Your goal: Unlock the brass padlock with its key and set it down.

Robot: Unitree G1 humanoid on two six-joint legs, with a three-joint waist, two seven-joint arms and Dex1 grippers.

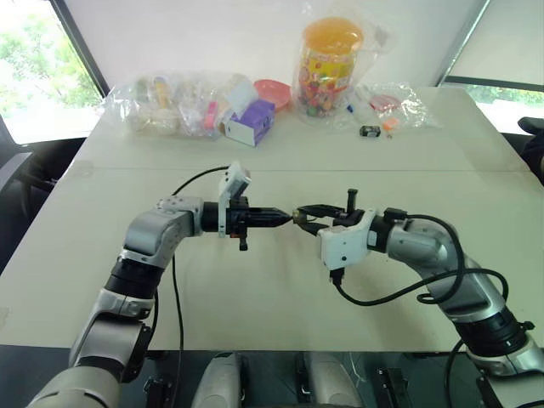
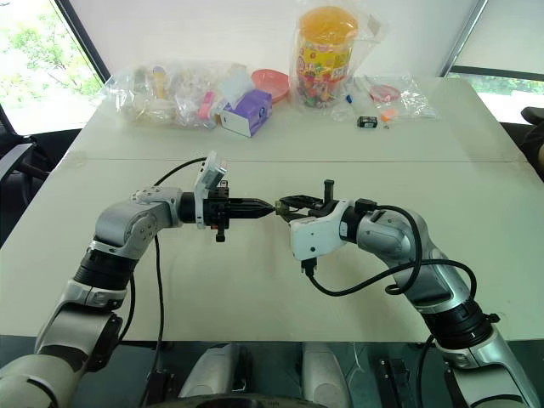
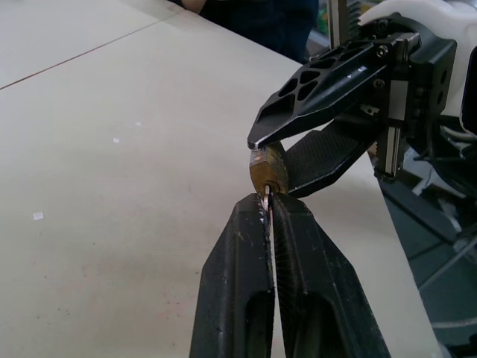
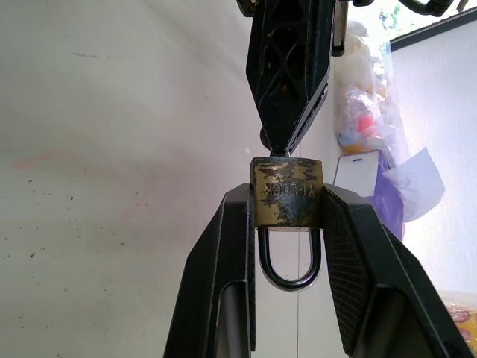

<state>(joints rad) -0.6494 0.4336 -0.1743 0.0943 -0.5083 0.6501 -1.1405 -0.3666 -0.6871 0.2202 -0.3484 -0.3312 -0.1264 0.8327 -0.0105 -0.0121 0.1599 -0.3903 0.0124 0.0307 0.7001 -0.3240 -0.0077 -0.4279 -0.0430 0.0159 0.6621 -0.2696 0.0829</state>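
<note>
1. Fingers of the right gripper [image 4: 289, 224] clamp the brass padlock [image 4: 288, 192] by the two flat sides of its body. The shackle loop [image 4: 289, 261] hangs back between them toward the wrist, still seated in the body, so the lock looks not yet opened. Held this way, the keyhole end faces outward where the other arm can reach it.

2. Fingers of the left gripper [image 3: 270, 216] are pressed fully together on a thin silvery piece, apparently the key [image 3: 266, 195], whose tip meets the padlock's end face. The left gripper lies roughly level and points straight at the right one, which lines the key with the keyway.

3. Both grippers meet in the air above the middle of the worktop [image 1: 102, 255], nearer its front edge than its back. The padlock rests on nothing but the right fingers, which leaves room for a wrist turn.

4. Judged from this, the step in hand is seating or turning the key; how deep the key sits cannot be told.

5. Bagged toys [image 1: 170, 106], a purple box [image 1: 251, 121] and a tall jar of sweets [image 1: 330, 64] line the back edge, well apart from the work.
</note>
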